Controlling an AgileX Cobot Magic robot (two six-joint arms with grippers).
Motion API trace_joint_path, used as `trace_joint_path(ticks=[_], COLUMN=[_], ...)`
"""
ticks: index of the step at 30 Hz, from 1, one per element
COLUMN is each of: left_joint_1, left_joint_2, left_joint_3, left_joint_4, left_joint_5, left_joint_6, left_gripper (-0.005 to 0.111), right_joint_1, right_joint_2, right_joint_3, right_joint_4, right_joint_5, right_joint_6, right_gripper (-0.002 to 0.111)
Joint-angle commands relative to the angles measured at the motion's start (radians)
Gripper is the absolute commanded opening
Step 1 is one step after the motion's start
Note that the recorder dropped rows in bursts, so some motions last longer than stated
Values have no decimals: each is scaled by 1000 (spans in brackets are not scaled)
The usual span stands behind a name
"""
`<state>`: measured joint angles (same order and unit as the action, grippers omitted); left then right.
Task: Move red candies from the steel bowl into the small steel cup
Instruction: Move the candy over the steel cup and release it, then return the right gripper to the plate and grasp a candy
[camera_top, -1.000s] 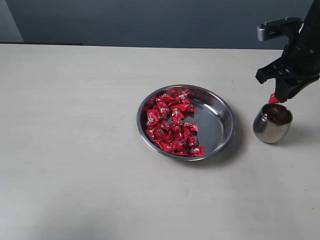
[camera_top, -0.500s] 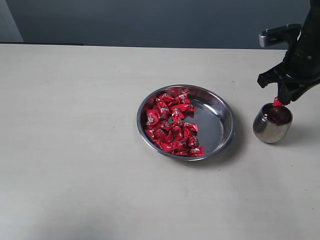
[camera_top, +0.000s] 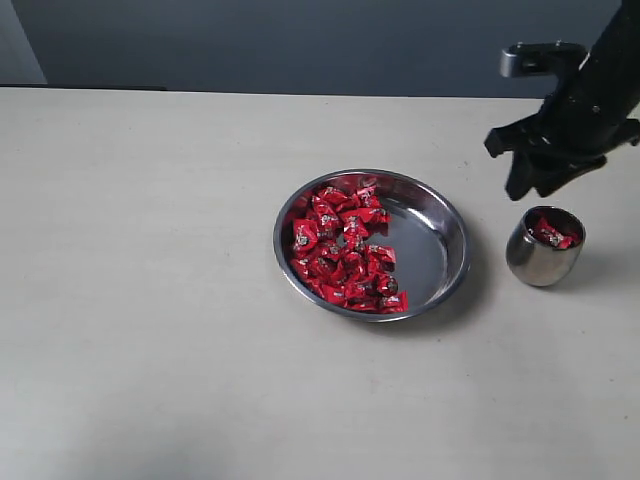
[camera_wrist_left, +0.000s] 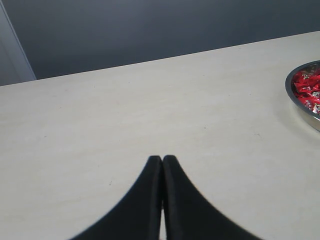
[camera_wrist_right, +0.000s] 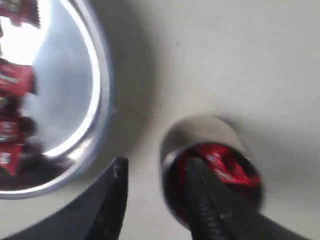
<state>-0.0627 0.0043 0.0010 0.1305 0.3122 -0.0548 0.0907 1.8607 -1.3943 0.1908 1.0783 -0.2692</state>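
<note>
My right hand (camera_top: 535, 185) hangs over the desk (camera_top: 150, 300), just above the cup (camera_top: 540, 265) on its bowl side. Its jaws stand apart with nothing between them. My left hand (camera_wrist_left: 162, 160) is closed, fingertips touching, empty, well apart from the bowl (camera_top: 432, 250). Most candies (camera_top: 343, 250) lie heaped in the bowl's left half. A few sit inside the cup, which stands upright to the right of the bowl.

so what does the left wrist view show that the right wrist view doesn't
Only the left wrist view: the left fingers pressed shut, a broad stretch of table and a dark wall behind. Only the right wrist view: the small steel cup with red candies inside, and the right fingers spread open near it. Both: the steel bowl's rim, its red candies and the table.
</note>
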Motion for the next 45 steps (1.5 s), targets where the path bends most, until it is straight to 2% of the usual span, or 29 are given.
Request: trace_joint_path(ticks=[1, 6, 11, 22, 41, 44, 45], left_joint_1=[-11, -11, -11, -11, -11, -11, -11], left_joint_2=[-4, -4, -4, -4, -4, -4, -4], left_joint_3=[-1, -1, -1, -1, -1, -1, -1], left_joint_4=[2, 2, 2, 2, 2, 2, 2], left_joint_5=[-5, -5, -5, -5, -5, -5, -5], left_joint_6=[-6, -6, -6, -6, -6, -6, -6], left_gripper=[0, 0, 0, 0, 0, 0, 0], right_joint_1=[73, 196, 259, 268, 272, 272, 272], right_joint_2=[-1, 18, 97, 238, 295, 295, 295], right_joint_3=[3, 3, 3, 3, 3, 3, 3], right_joint_4=[225, 166, 131, 163, 221, 221, 219], right_joint_5=[-51, -154, -199, -263, -292, -288, -288], right_joint_6=[-196, -204, -204, -213, -238, -238, -238], right_gripper=[38, 38, 38, 38, 38, 31, 18])
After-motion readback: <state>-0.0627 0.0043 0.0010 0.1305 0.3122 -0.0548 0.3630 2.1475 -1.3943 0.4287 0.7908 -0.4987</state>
